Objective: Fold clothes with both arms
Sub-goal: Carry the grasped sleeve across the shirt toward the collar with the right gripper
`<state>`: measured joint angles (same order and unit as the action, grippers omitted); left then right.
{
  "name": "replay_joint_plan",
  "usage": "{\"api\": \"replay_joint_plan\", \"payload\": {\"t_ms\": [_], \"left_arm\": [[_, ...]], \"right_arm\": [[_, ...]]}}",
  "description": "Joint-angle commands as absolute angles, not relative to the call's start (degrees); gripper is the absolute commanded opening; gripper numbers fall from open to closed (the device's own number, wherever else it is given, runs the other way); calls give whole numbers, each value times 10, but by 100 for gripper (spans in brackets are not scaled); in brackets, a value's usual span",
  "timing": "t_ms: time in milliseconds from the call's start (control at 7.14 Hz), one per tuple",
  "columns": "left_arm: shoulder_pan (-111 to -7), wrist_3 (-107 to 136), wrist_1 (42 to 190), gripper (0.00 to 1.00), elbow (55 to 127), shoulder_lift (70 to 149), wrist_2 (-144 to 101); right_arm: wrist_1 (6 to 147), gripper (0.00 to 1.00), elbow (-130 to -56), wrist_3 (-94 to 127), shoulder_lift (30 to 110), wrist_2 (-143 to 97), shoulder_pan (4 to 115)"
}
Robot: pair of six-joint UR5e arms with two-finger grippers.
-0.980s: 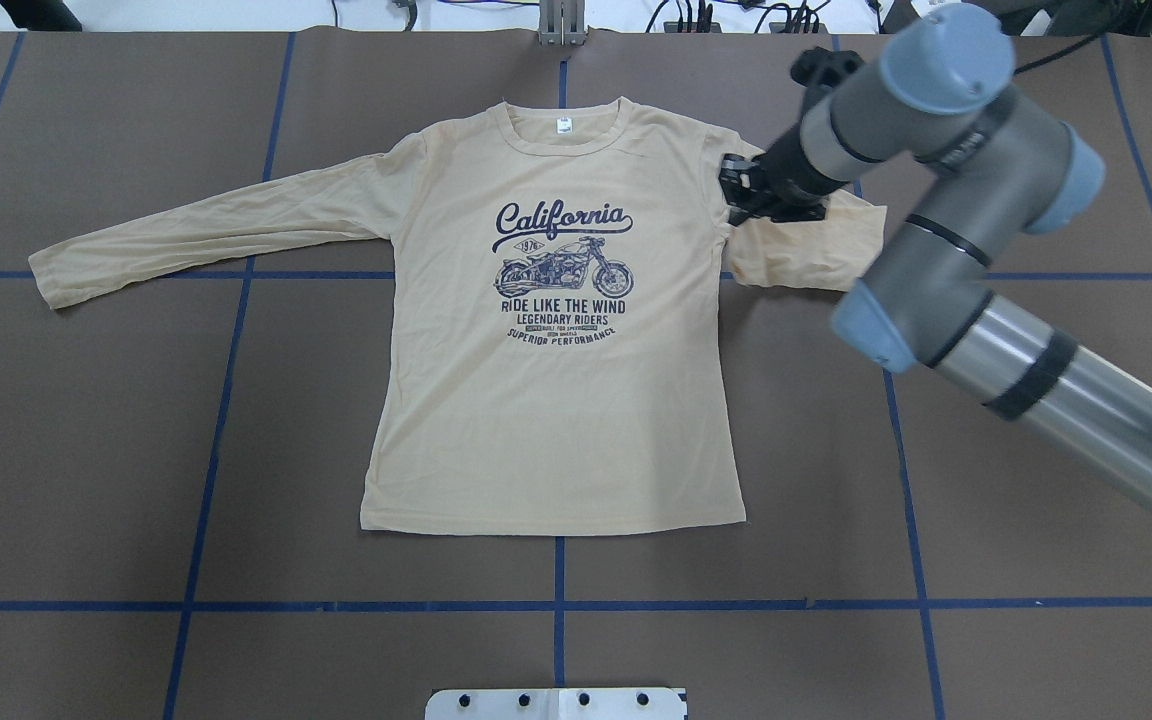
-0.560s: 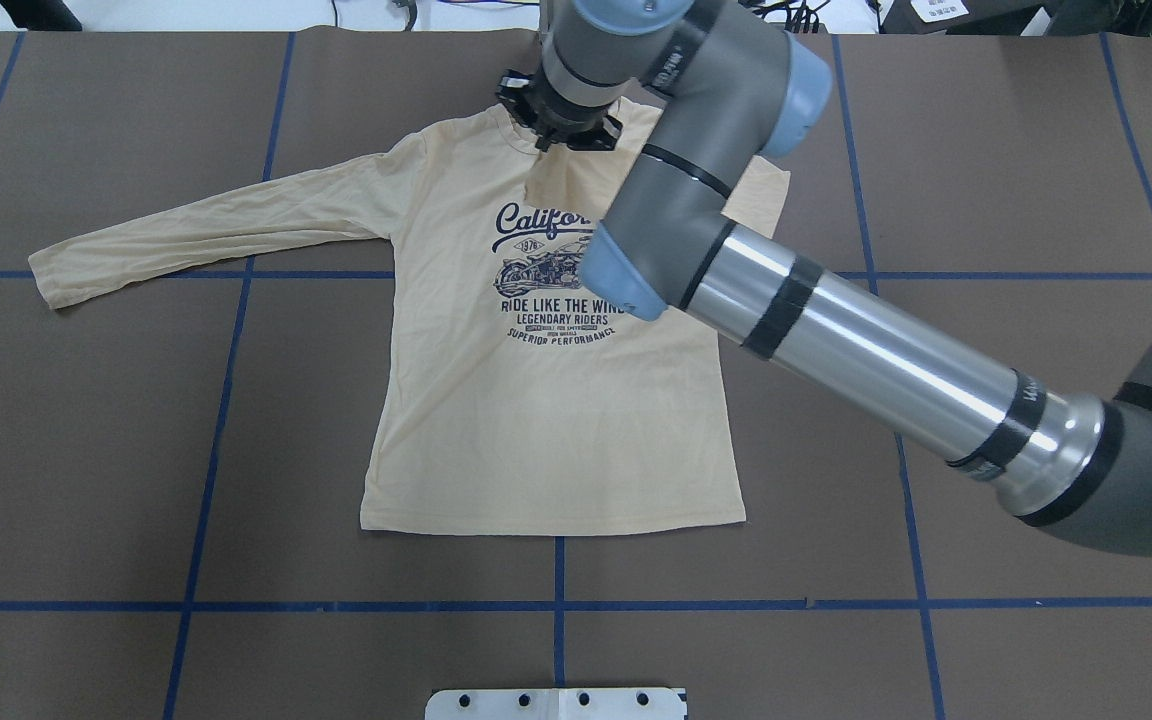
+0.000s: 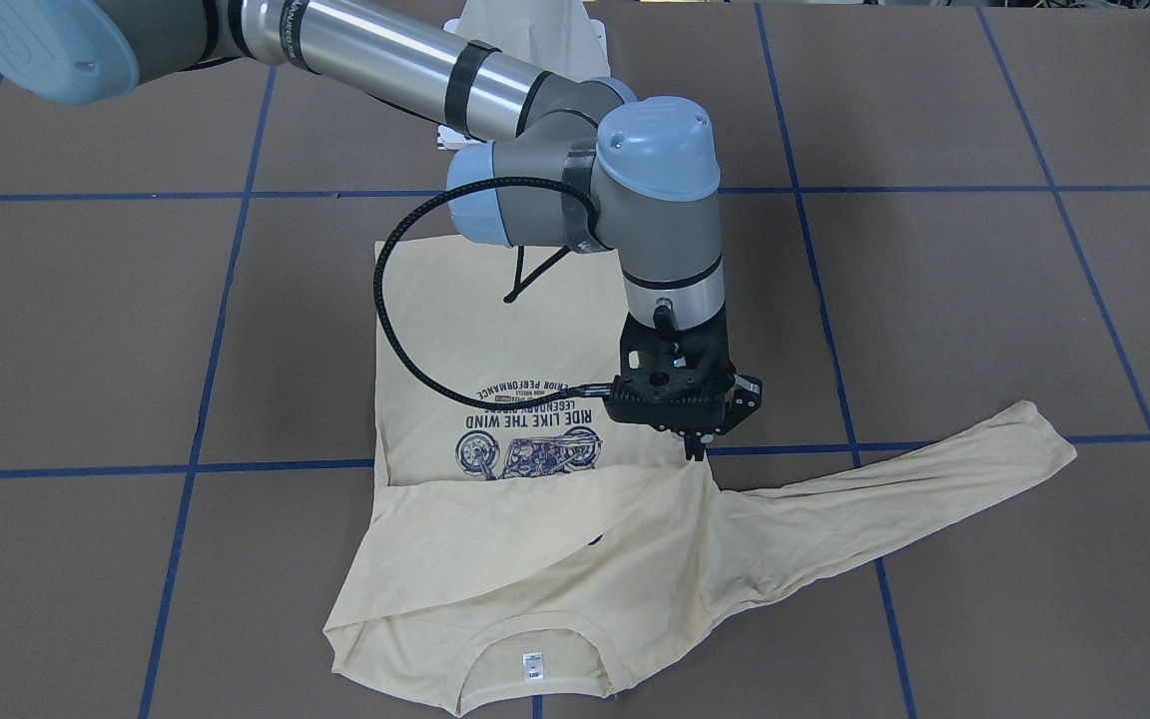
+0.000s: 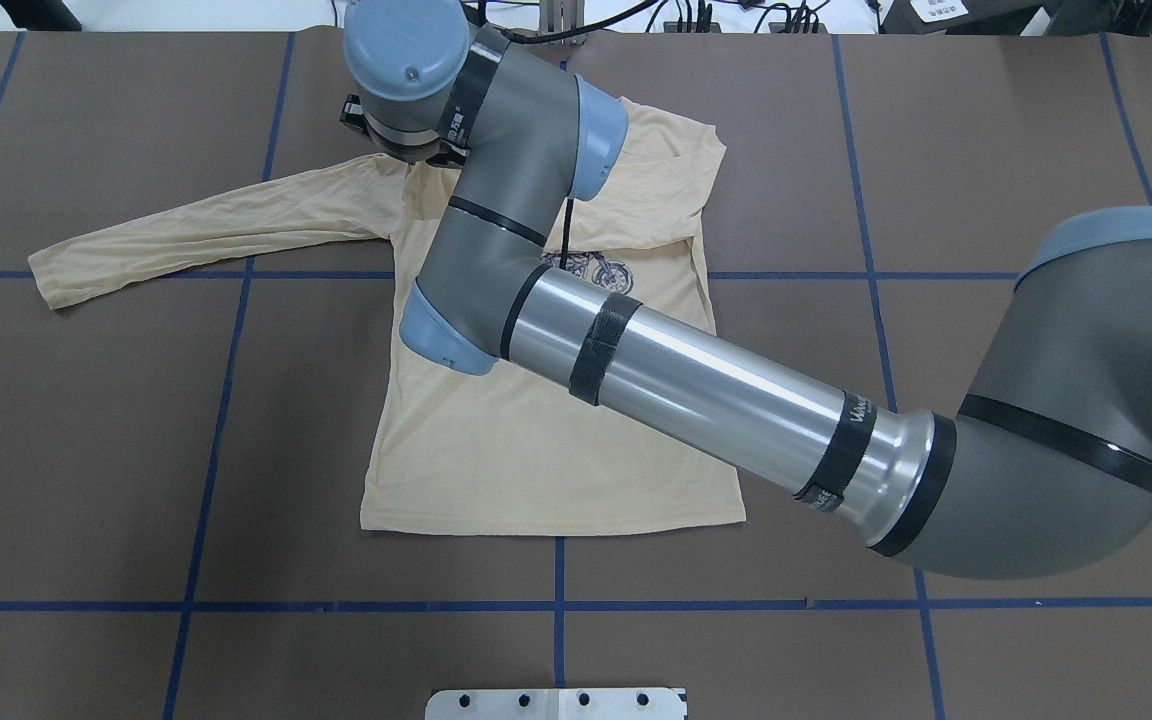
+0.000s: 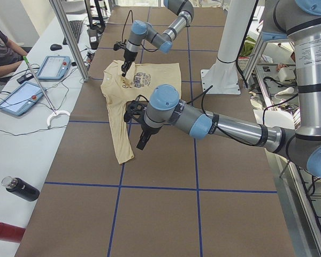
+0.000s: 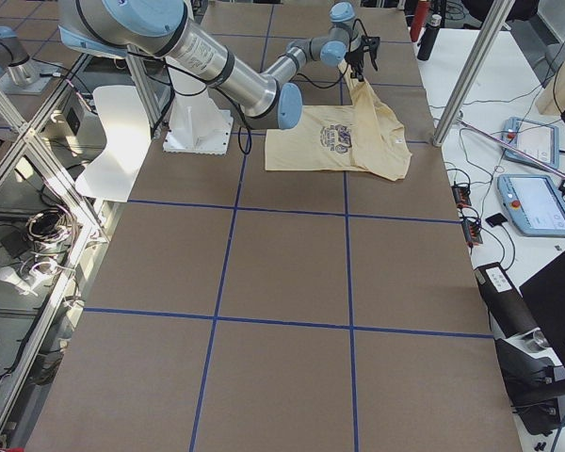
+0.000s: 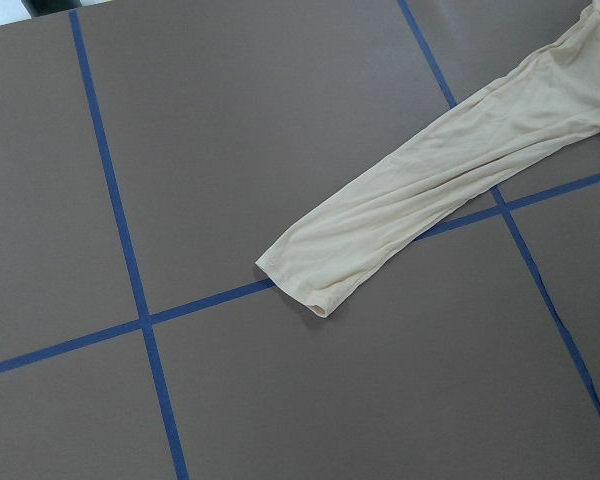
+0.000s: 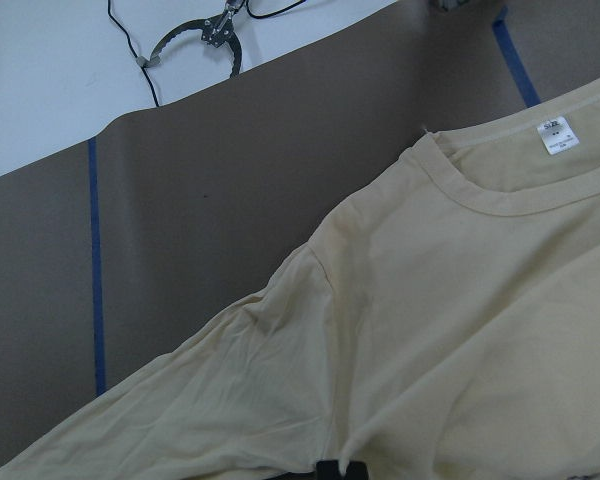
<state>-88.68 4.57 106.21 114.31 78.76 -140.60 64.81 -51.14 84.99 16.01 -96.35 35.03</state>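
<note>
The cream-yellow shirt lies flat, print up, neck tag at the far edge. Its left sleeve stretches out flat; the cuff shows in the left wrist view. My right gripper reaches across the shirt and is shut on the end of the right sleeve, which is drawn across the chest and covers the top of the print. The cloth rises steeply to the gripper. My left gripper hovers above the table near the left cuff; I cannot tell if it is open.
The white pedestal base stands at the table's near edge. Blue tape lines grid the brown table. Tablets and bottles lie on the side bench. A black clamp lies beyond the far edge.
My right gripper has carried the right sleeve from the shirt's right side across the neckline to the left shoulder. The sleeve now covers the "California" lettering. The left sleeve has not moved.
</note>
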Motion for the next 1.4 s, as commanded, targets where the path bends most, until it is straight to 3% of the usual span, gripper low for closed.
{"api": "replay_joint_plan", "payload": {"t_ms": [0,280,420,560,700,980,1260], "left_arm": [[-887,45,1060,100,1135,788,-1413],[-886,44,1078,100,1108,790,-1433],[-884,45,1094,100,1100,791,-1436],[-856,77,1099,100,1091,803,-1439],[-815,137,1107,100,1085,811,-1429],[-774,199,1168,100,1058,821,-1367],[-768,200,1228,100,903,919,-1350]], "right_arm": [[573,0,-417,851,124,-941,346],[566,0,-389,863,101,-935,345],[559,14,-380,882,91,-933,345],[556,37,-377,902,90,-926,346],[555,98,-378,931,89,-924,346],[555,98,-381,972,81,-926,349],[571,98,-418,983,109,-973,378]]}}
